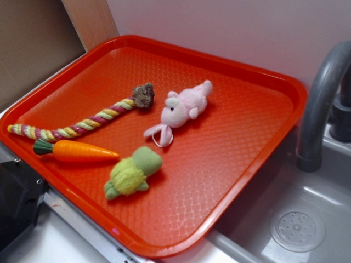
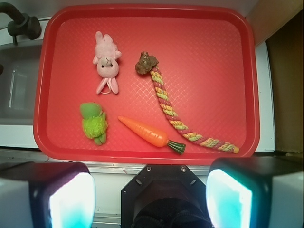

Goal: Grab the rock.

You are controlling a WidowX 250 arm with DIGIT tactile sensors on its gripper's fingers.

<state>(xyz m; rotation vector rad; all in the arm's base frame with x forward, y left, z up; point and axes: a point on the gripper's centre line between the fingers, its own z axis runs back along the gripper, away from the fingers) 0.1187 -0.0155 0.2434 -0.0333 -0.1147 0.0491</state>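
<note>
The end effector (image 2: 151, 194) is hanging wide open, well back from the tray (image 2: 213, 57). The rock (image 2: 146, 63) is sitting mid-tray, touching the rope toy's (image 2: 173, 111) end; likely hard, rough, grippy: pinching its free sides looks best.

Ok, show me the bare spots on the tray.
Bare: the tray's sink-side half beyond the bunny and turtle, and the back corner behind the rock. Crowded: the rope, carrot and turtle cluster; rock touches the rope's end.
</note>
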